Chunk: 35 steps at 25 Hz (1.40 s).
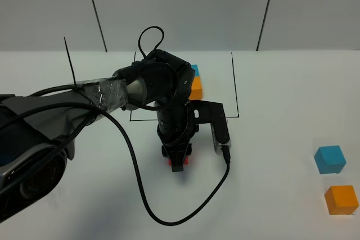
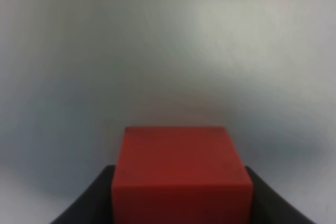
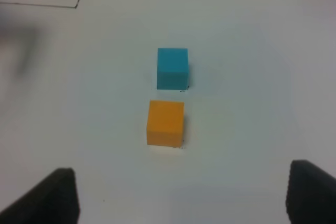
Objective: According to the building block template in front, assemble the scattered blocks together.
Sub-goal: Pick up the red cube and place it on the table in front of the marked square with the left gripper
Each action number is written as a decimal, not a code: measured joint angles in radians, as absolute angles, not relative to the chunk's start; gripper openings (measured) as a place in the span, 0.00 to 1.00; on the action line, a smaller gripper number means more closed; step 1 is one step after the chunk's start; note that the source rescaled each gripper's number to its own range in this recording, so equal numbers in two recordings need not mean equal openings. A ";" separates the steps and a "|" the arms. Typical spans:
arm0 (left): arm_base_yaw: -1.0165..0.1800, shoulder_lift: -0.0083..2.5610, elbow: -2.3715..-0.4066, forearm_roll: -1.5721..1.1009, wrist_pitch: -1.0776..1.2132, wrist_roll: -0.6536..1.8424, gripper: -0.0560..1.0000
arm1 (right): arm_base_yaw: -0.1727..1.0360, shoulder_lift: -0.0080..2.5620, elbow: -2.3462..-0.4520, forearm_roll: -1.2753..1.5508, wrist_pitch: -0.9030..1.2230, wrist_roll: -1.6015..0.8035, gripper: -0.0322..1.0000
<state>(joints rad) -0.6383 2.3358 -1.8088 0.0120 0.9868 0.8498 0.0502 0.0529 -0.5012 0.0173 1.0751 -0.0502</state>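
left gripper [image 1: 178, 158] pinched shut on the red block [image 2: 181, 174]
lower it flat, square to the template [image 1: 196, 86] — right gripper [image 3: 181, 195] gapes wide, empty

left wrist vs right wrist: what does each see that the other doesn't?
Left wrist only: the red cube, clamped in the left gripper.
Right wrist only: the loose blue cube and orange cube, close but apart; a corner of the template outline; the right gripper, open and holding nothing.
Both: the bare white table.
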 joint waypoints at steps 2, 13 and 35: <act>-0.638 2.336 -1.809 0.012 0.988 0.846 0.06 | 0.050 0.053 -0.501 0.017 1.075 -0.050 0.65; -0.638 2.336 -1.810 0.012 0.992 0.814 0.06 | 0.050 0.053 -0.501 0.017 1.075 -0.050 0.65; -0.638 2.320 -1.838 0.013 1.030 0.807 0.53 | 0.050 0.053 -0.501 0.017 1.075 -0.050 0.65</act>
<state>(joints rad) -0.6383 2.3196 -1.8378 0.0132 1.0298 0.8066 0.0502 0.0529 -0.5012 0.0173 1.0751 -0.0502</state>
